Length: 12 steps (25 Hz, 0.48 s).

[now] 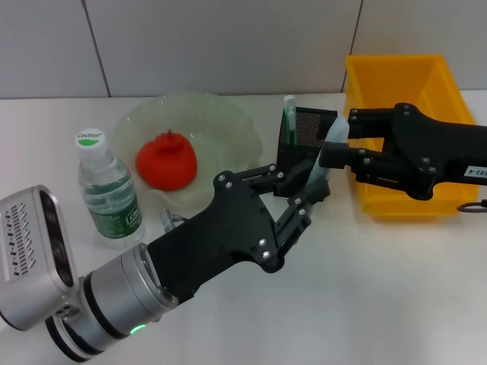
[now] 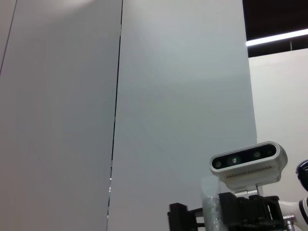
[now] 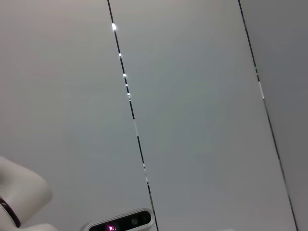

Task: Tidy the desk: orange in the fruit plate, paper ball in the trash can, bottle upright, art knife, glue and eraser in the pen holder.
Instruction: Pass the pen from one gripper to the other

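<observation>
Head view: left gripper (image 1: 303,199) at the holder's (image 1: 304,131) 6 o'clock, right gripper (image 1: 329,156) at 3; left fingers are closed, right fingers closing; glue (image 1: 289,114) is held between them.

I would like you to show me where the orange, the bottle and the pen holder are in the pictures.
orange (image 1: 167,161): head view, on the middle of its red-orange skin.
bottle (image 1: 112,199): head view, on its green label.
pen holder (image 1: 308,128): head view, on the mesh wall near its top rim.
</observation>
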### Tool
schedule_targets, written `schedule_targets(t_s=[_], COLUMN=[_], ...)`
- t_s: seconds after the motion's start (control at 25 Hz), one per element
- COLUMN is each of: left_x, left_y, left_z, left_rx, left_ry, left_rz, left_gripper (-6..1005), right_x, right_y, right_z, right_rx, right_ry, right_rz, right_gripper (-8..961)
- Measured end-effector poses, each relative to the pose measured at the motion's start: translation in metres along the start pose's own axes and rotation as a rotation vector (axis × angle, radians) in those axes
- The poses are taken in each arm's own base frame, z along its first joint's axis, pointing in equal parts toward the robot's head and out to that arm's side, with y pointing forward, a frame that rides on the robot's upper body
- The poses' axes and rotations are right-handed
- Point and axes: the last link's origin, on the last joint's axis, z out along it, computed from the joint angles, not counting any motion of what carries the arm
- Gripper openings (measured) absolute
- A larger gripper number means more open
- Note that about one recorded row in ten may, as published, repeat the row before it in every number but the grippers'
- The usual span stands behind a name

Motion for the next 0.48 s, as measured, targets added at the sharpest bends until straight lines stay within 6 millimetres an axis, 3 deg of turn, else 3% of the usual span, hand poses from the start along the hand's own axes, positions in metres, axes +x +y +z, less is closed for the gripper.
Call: schedule_targets(t_s=[0.4,0.48], left_x=[0.0002,0.0004], left_y=[-0.0005,-0.0009], left_z=[-0.0009,-0.0019], left_rx=[0.005,0.011], left_ry=[0.001,0.003], left_rz=[0.0,0.001], left_gripper=[179,179], right_x=[0.0003,0.0003], right_y=[0.0013,0.0013], right_z=[0.0035,0.0034], right_rx=[-0.023,-0.022], right_ry=[0.012,0.012], right_rz=[0.002,0.002], right_gripper=[294,296])
